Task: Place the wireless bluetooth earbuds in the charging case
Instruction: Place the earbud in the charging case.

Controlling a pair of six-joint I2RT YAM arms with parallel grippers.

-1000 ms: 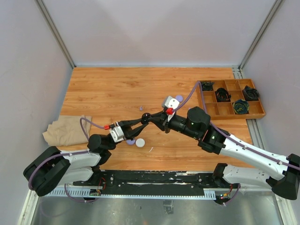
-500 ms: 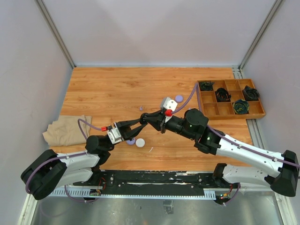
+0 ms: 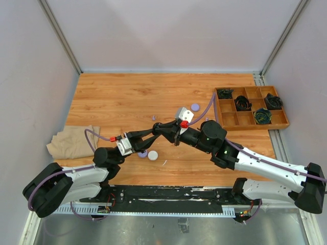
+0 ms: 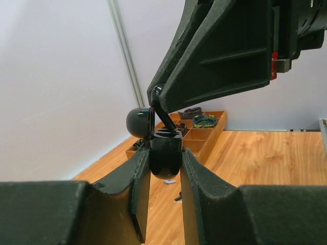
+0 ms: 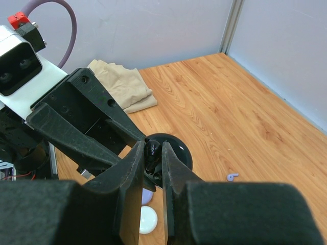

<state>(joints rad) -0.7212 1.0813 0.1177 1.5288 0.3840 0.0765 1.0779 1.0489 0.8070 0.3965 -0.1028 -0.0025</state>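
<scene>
Wooden tray (image 3: 244,119) at the table's right edge: coiled cables (image 3: 243,103) lie in four compartments, the others are bare.

Black case (image 4: 165,161) is clenched between the fingers of the left gripper (image 4: 164,155) and held above the table (image 3: 117,97), near its middle. Its mouth faces up in the left wrist view, with the lid (image 4: 137,121) swung open to the left.

Black earbud (image 4: 162,115) is pinched in the closed right gripper (image 5: 152,150), directly over the case. Its long axis is steep and slightly tilted, the upper end leaning left and the lower end at the case mouth. Whether it is seated cannot be told.

Open lid and earbud stem are seen only from the wrists; from above both are hidden by the meeting fingers. A loose lavender earbud (image 5: 232,176) on the wood is shown clearly by the right wrist. White puck (image 3: 153,155), lavender puck (image 3: 194,107) and beige cloth (image 3: 74,141) are noted from above.
</scene>
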